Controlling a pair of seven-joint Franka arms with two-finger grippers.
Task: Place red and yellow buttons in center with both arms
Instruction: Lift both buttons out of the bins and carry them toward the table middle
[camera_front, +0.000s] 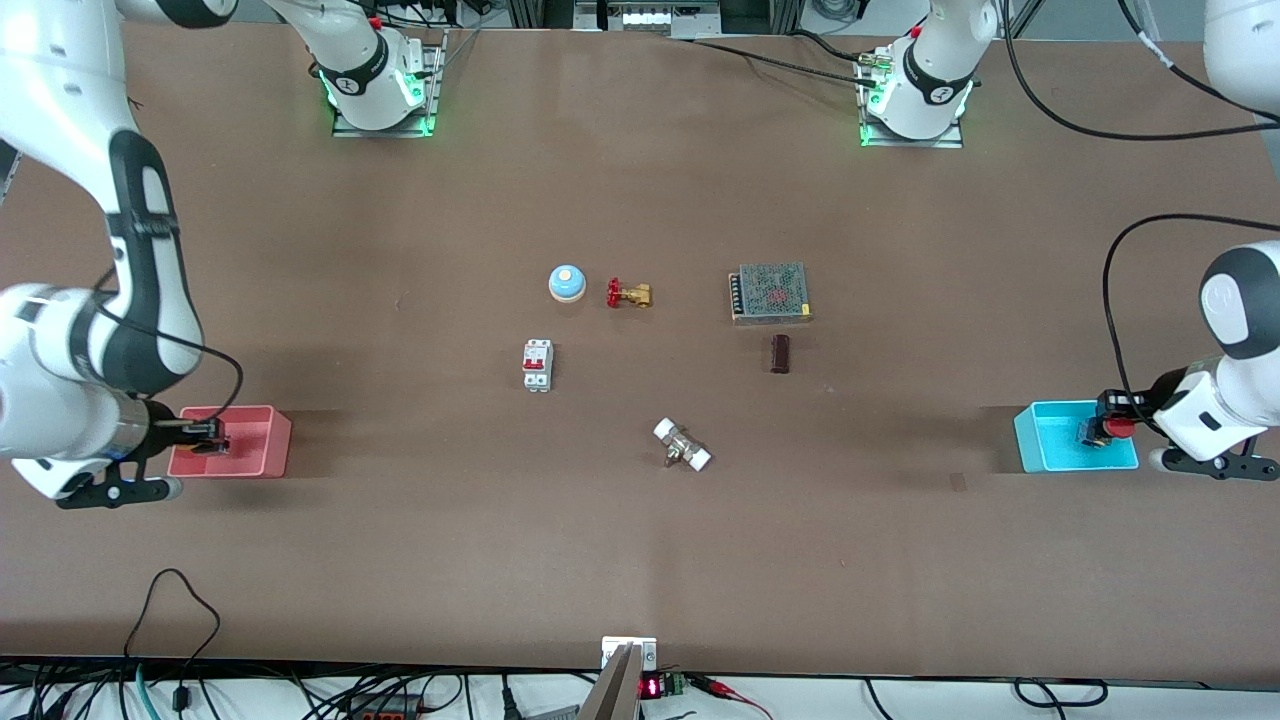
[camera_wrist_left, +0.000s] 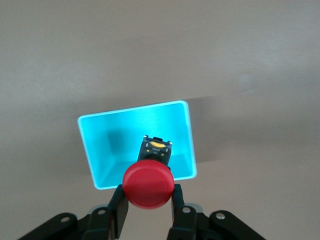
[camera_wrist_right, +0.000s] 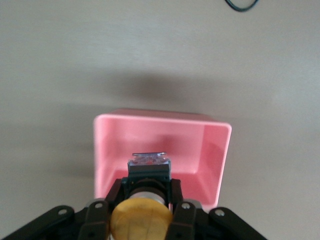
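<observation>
We are seeing the left gripper (camera_wrist_left: 146, 210) clamping the red button (camera_wrist_left: 148, 183) above the cyan bin (camera_wrist_left: 100, 150), at 3 o'clock on the brown table (camera_front: 400, 520). The right gripper (camera_wrist_right: 142, 212) is clamping the yellow button (camera_wrist_right: 140, 220) above the pink bin (camera_wrist_right: 210, 145), at 9 o'clock. The blue dome (camera_front: 567, 283) and brass valve (camera_front: 629, 293) are sitting near the center.

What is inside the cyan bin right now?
Only bare floor shows in the cyan bin. The red button, gripped by the left hand, hangs over it and covers part of the floor. The right hand holds the yellow button over the pink bin.
</observation>
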